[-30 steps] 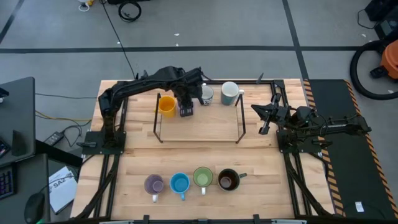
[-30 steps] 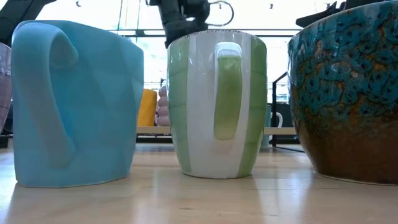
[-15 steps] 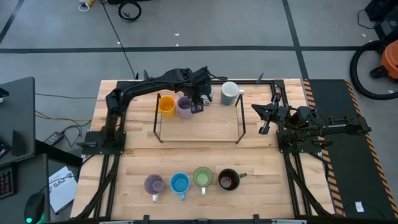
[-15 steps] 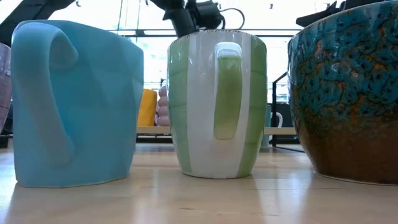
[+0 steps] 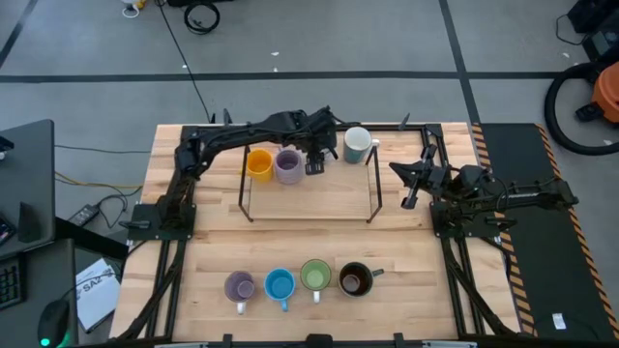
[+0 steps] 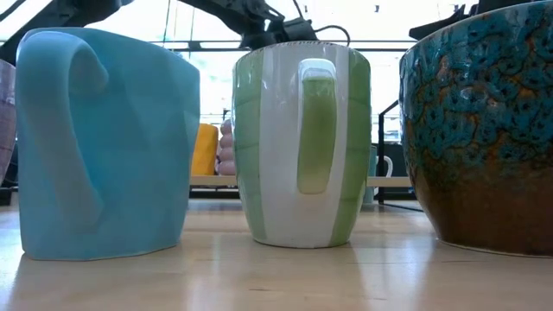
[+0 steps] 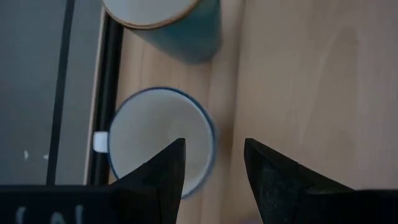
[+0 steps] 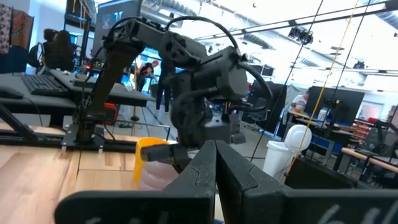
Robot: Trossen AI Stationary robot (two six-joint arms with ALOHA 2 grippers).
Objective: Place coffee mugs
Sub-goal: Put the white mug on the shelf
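While right hand (image 5: 410, 184) waits, left hand (image 5: 316, 160) hovers open above white mug (image 7: 163, 140).

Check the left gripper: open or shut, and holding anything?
Open and empty. In the left wrist view the left gripper shows a clear gap between its fingers, poised over a white mug standing upright on the wood, with nothing held.

Overhead view evenly lit, shadows soft. Low view backlit by bright windows, near mugs (image 6: 299, 142) oversized. Left wrist view blurred, dim.
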